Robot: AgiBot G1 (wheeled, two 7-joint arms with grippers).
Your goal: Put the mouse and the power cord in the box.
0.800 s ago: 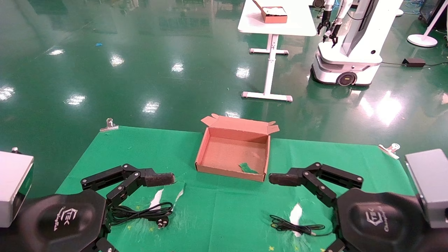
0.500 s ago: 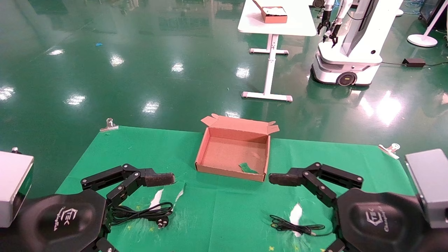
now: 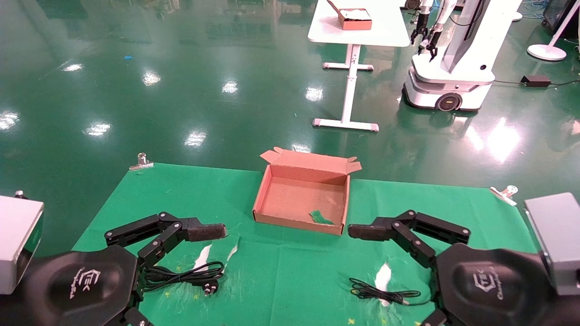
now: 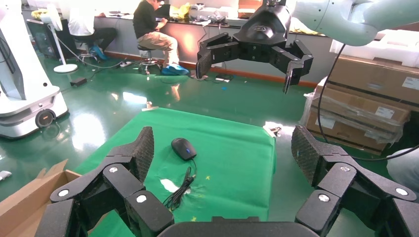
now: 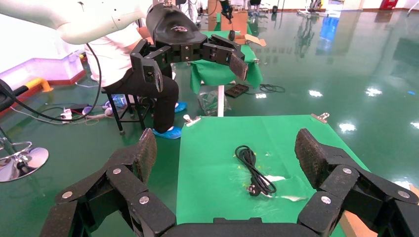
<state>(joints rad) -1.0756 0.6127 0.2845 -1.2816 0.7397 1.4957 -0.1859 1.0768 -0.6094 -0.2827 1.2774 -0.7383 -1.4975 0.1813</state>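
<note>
Both end effectors, left (image 3: 213,232) and right (image 3: 362,232), wide open, empty; housings marked "TEK".

The box (image 3: 302,199) sat open at the far middle of the green cloth (image 3: 290,271), lid flap raised at its far edge; a scrap of green material (image 3: 321,218) lay inside near its front right corner. The left gripper (image 3: 206,232) hung high at the near left, fingertip pointing toward the box. The power cord (image 3: 186,276) lay coiled below it, plug toward the centre. The right gripper (image 3: 364,232) was at the near right, fingertip high above the cloth. A thin black cable (image 3: 378,293) lay bundled below that arm; the mouse body could be seen only from the left wrist. Two metal clips (image 3: 141,162) held the cloth's far corners. Beyond stood a white table (image 3: 358,27) and another robot (image 3: 453,59).
</note>
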